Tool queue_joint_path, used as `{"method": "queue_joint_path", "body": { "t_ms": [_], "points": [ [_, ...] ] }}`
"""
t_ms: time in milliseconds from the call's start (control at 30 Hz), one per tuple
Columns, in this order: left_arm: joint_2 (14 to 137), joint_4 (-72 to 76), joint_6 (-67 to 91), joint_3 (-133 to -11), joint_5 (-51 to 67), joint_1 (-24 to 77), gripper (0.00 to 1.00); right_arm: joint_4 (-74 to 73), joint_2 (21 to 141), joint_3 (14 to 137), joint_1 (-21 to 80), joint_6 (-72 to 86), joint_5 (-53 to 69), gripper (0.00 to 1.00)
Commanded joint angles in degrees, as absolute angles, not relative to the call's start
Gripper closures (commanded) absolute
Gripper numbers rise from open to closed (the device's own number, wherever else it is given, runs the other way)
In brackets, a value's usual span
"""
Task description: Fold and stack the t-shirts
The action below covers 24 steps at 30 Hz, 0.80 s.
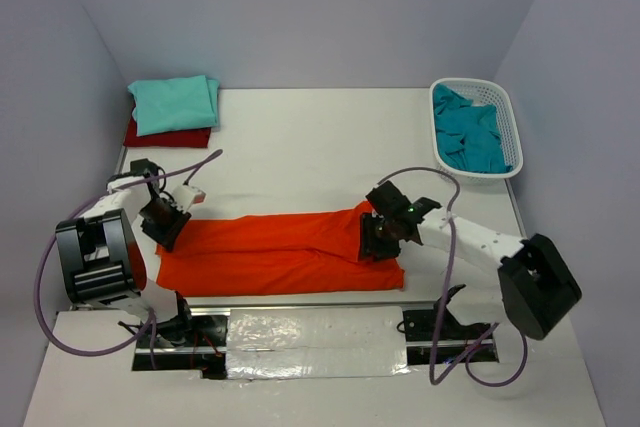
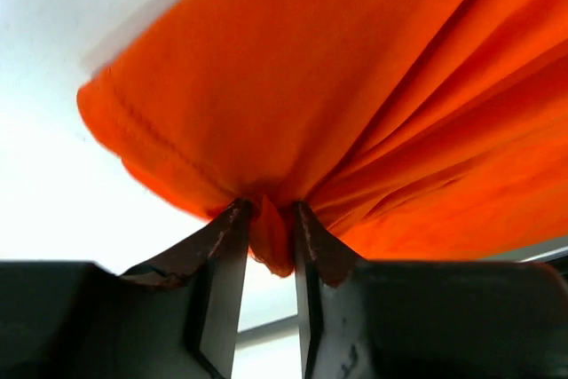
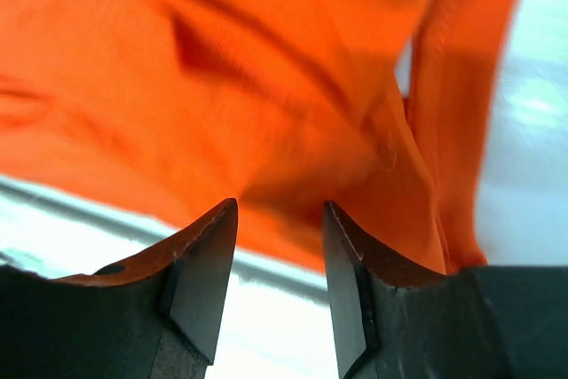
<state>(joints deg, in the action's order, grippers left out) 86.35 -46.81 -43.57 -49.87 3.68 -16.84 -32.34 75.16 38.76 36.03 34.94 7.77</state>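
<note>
Where the white tabletop (image 1: 300, 147) runs back beyond the right pincer (image 1: 378, 237), a white plastic mesh basket (image 1: 512, 127) stands well apart from it, against the right-hand wall. The basket is oblong with rounded corners and an open lattice wall. In it lies the teal t-shirt (image 1: 468, 135), crumpled into a loose heap.

Well beyond the left pincer (image 1: 165, 222), in the far corner, the mint t-shirt (image 1: 175, 104) lies folded into a neat soft rectangle. It rests on top of the dark red t-shirt (image 1: 165, 136), whose folded edge shows beneath it on the near side.

Between the two pincers the orange t-shirt (image 1: 280, 252) lies on the tabletop as a long, narrow folded band, with a pincer at each end. Its cloth is bright, matte and soft, with long creases along its length.

In the left wrist view, a stitched hem curves along the cloth's edge, and deep pleats run together towards the fingertips. A small tuck of orange cloth sits between the dark, wedge-shaped jaws and touches both. The left pincer seems to be pinching that tuck, though the jaws stand slightly apart below it.

In the right wrist view, the right pincer's jaws are parted with a clear gap. The orange cloth lies just beyond their tips, and nothing is between them.
</note>
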Motion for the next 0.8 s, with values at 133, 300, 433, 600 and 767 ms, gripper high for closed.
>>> {"method": "queue_joint_path", "body": {
  "t_ms": [133, 300, 433, 600, 767],
  "points": [
    [83.5, -53.7, -44.1, -57.8, 0.9, -17.1, 0.36, -40.0, 62.9, 47.0, 36.6, 29.7, 4.7, 0.45],
    [85.2, -60.4, -44.2, -64.9, 5.0, -17.2, 0.02, -33.7, 74.1, 55.6, 37.1, 26.0, 7.9, 0.44],
    [86.0, -58.1, -42.6, -65.8, 1.2, -18.9, 0.01, -29.7, 86.3, 61.6, 38.1, 25.8, 8.9, 0.43],
    [86.7, -56.1, -40.5, -65.9, 0.3, -21.9, 0.01, -28.3, 97.3, 67.5, 38.7, 25.8, 9.4, 0.43],
    [87.0, -55.8, -40.3, -65.4, 0.4, -22.1, 0.01, -27.3, 102.1, 68.1, 39.6, 25.8, 10.0, 0.45]
  ]
}}
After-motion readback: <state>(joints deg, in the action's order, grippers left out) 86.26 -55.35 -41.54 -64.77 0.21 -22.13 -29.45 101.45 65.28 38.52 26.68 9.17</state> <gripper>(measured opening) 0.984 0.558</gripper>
